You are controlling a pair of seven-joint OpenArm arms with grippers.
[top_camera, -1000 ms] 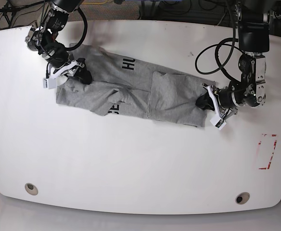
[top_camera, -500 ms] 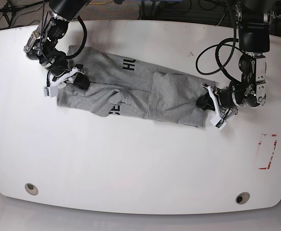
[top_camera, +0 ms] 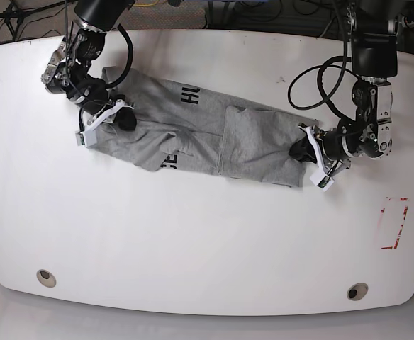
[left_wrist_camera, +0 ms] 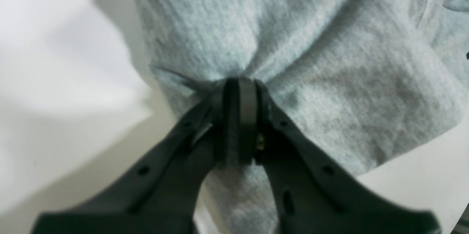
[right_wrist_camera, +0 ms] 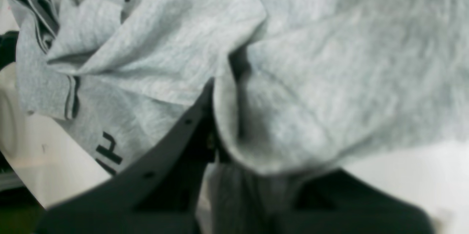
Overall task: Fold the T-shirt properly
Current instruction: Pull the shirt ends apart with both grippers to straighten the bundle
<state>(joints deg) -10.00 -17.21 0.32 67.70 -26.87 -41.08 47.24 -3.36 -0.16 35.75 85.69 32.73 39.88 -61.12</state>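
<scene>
Each claw is clamped on an end of the T-shirt [top_camera: 193, 131], the left gripper [left_wrist_camera: 240, 91] and the right gripper [top_camera: 122, 117] apparently so the rumpled cloth between them can be drawn taut for folding.

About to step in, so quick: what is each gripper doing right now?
Left gripper: shut on the T-shirt.
Right gripper: shut on the T-shirt.

Even, bright overhead light fills the base view, which is sharp, though the glossy white oval counter [top_camera: 193, 234] bows at its edges from lens distortion and carries only soft, short shadows. Both wrist views are soft: the heather-grey cotton T-shirt [left_wrist_camera: 293, 43] blurs, the black jaws are out of focus, and the counter glares white.
</scene>
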